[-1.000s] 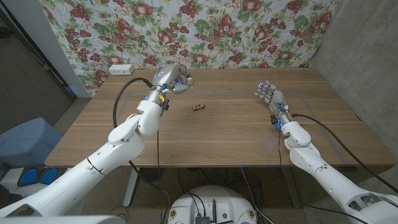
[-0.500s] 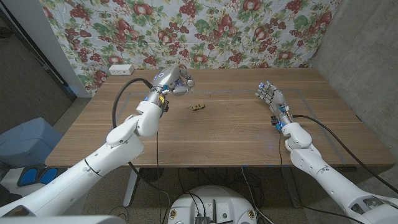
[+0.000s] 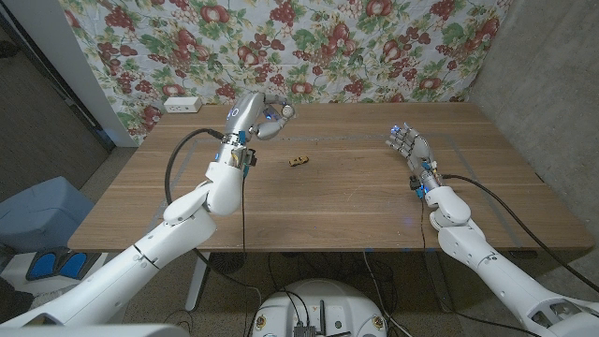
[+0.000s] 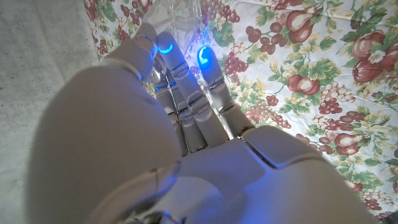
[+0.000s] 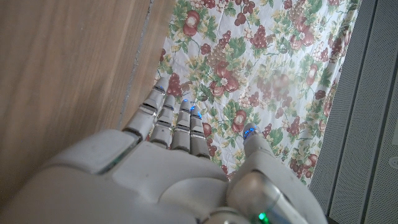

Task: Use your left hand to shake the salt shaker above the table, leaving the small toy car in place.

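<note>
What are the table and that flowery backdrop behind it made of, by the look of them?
The table looks like wood or a wood veneer, matte brown with long grain lines running across it. The backdrop seems to be printed cloth: a fruit and flower pattern on white, with soft folds, most plainly in the right wrist view.

The wooden worktop (image 3: 309,201) is stretching across the head view as a rectangle of brown planks, its grain running from side to side; a small toy car (image 3: 298,161) is lying directly on it, toward the far side, sitting on the bare boards just to the right of the left robot hand (image 3: 262,117) and nearer the robot than that hand, and well apart from the right robot hand (image 3: 408,145), which is standing on its edge over the worktop's right part; in the right wrist view the wood (image 5: 68,74) is showing as plain brown grain.
</note>
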### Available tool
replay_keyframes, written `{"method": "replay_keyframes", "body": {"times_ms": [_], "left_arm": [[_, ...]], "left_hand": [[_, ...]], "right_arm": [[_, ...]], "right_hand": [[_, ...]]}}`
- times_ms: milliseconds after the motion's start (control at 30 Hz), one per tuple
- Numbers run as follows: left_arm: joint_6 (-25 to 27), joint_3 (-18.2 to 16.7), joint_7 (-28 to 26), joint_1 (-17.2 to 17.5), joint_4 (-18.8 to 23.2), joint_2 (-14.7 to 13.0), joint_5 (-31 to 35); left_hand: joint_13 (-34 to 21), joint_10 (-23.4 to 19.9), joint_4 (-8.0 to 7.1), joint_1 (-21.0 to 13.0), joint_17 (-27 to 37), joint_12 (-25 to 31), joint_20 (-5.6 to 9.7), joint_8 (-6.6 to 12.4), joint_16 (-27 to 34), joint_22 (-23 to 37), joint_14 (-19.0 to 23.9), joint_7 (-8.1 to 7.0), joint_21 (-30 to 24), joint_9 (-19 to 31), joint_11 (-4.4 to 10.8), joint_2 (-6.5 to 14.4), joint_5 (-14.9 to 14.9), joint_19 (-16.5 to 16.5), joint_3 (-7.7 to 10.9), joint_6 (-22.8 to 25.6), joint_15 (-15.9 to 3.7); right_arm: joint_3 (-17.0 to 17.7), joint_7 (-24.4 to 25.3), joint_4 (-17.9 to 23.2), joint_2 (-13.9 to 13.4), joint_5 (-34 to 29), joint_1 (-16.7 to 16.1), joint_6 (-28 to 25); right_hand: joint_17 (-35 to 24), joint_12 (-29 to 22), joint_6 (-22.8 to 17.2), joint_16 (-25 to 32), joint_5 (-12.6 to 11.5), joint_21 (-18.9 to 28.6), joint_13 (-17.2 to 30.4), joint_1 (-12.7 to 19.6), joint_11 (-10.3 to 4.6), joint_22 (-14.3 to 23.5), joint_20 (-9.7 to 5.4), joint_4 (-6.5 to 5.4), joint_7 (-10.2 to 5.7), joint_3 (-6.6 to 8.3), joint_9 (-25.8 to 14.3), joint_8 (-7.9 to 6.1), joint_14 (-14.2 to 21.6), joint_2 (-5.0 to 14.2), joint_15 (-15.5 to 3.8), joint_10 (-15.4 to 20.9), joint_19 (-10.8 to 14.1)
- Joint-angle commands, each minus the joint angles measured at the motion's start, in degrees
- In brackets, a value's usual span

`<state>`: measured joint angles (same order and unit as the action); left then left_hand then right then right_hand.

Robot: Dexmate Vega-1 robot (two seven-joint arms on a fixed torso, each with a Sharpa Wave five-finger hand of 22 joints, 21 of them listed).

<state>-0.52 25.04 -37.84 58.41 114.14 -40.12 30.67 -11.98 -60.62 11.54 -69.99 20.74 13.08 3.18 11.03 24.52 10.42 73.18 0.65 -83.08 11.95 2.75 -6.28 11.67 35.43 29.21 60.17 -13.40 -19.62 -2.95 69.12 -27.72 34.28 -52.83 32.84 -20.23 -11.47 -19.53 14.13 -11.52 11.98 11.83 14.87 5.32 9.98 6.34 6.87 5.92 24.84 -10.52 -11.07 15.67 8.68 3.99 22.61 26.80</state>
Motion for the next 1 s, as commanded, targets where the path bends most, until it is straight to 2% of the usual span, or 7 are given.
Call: {"method": "replay_keyframes", "body": {"times_ms": [33,333,500,667,733,867,1000], "left_arm": [[-7.8,-1.1,-5.9,0.4,-3.9,2.4,1.1],[-5.1,-2.0,-3.4,1.5,-2.0,2.7,1.7],[3.1,-2.1,6.0,2.0,2.9,1.0,1.8],[7.4,-1.7,10.7,1.6,5.2,-0.1,2.1],[9.8,-1.7,15.7,1.0,6.9,-1.4,1.0],[11.3,-1.2,24.4,-1.1,8.4,-4.4,-2.3],[12.7,-0.8,27.7,-2.1,9.3,-5.6,-3.5]], "left_hand": [[-4.0,-5.2,-1.27,-8.5,0.1,0.1,7.15,0.27,-0.3,0.0,-0.2,3.04,-0.2,1.3,0.52,8.8,0.2,-0.4,1.9,3.5,-0.22],[-4.0,-5.2,-1.27,-8.5,0.1,0.1,7.17,0.29,-0.2,0.0,-0.2,3.09,-0.2,1.4,0.61,8.8,0.2,-0.5,1.94,3.5,-0.23],[-4.1,-5.3,-1.29,-8.4,0.1,0.2,7.15,0.32,-0.4,0.0,-0.3,2.96,-0.2,1.4,0.81,8.8,0.2,-0.5,1.96,3.5,-0.23],[-4.1,-5.4,-1.3,-8.3,0.1,0.2,7.16,0.33,-0.4,0.0,-0.2,2.86,-0.2,1.4,0.68,8.8,0.2,-0.5,1.95,3.5,-0.23],[-4.1,-5.4,-1.31,-8.4,0.1,0.2,7.17,0.35,-0.3,0.0,-0.2,2.84,-0.2,1.4,0.67,8.9,0.2,-0.5,1.97,3.6,-0.23],[-4.1,-5.5,-1.28,-8.3,0.1,0.2,7.19,0.36,-0.4,0.0,-0.2,2.96,-0.3,1.4,0.68,8.8,0.2,-0.5,1.96,3.6,-0.23],[-4.1,-5.5,-1.27,-8.3,0.1,0.2,7.19,0.37,-0.4,0.0,-0.2,3.12,-0.3,1.4,0.52,8.8,0.2,-0.5,1.97,3.6,-0.23]], "right_arm": [[0.2,0.2,0.3,0.0,-0.1,-0.5,0.3],[0.1,-0.1,0.2,0.1,0.2,-0.4,0.2],[0.2,0.1,0.4,0.1,0.3,-0.5,0.1],[0.2,0.1,0.3,0.0,0.2,-0.6,0.4],[0.3,0.2,0.4,0.0,0.2,-0.8,0.3],[0.4,0.3,0.5,0.0,0.3,-0.9,0.2],[0.3,0.2,0.2,-0.1,0.1,-0.8,0.4]], "right_hand": [[0.1,-0.4,-0.2,-0.1,0.1,-0.1,0.2,-0.3,0.15,0.3,-0.08,0.28,0.09,0.21,-0.2,-0.16,0.1,-0.04,0.07,0.1,0.3],[0.1,-0.4,-0.3,-0.1,0.1,-0.2,0.2,-0.3,-0.01,0.3,-0.08,0.29,0.0,0.21,-0.2,-0.16,0.1,-0.05,0.09,0.1,0.2],[0.1,-0.4,-0.2,-0.1,0.1,-0.2,0.2,-0.3,-0.03,0.3,-0.11,0.29,0.02,0.21,-0.2,-0.15,0.0,-0.04,-0.02,0.1,0.2],[0.1,-0.3,-0.2,-0.1,0.1,-0.2,0.2,-0.3,-0.01,0.3,-0.17,0.27,0.03,0.22,-0.2,-0.14,0.0,0.0,-0.04,0.0,0.2],[0.1,-0.3,-0.2,-0.1,0.1,-0.2,0.2,-0.3,-0.08,0.3,-0.17,0.26,0.02,0.22,-0.2,-0.15,0.0,0.01,0.04,0.0,0.2],[0.1,-0.3,-0.2,-0.1,0.1,-0.2,0.2,-0.4,-0.05,0.3,-0.19,0.24,0.05,0.23,-0.2,-0.13,0.0,0.03,-0.03,0.0,0.2],[0.1,-0.3,-0.2,-0.1,0.1,-0.2,0.2,-0.4,0.13,0.3,-0.2,0.23,0.04,0.23,-0.2,-0.12,0.0,0.04,-0.04,-0.1,0.2]]}}
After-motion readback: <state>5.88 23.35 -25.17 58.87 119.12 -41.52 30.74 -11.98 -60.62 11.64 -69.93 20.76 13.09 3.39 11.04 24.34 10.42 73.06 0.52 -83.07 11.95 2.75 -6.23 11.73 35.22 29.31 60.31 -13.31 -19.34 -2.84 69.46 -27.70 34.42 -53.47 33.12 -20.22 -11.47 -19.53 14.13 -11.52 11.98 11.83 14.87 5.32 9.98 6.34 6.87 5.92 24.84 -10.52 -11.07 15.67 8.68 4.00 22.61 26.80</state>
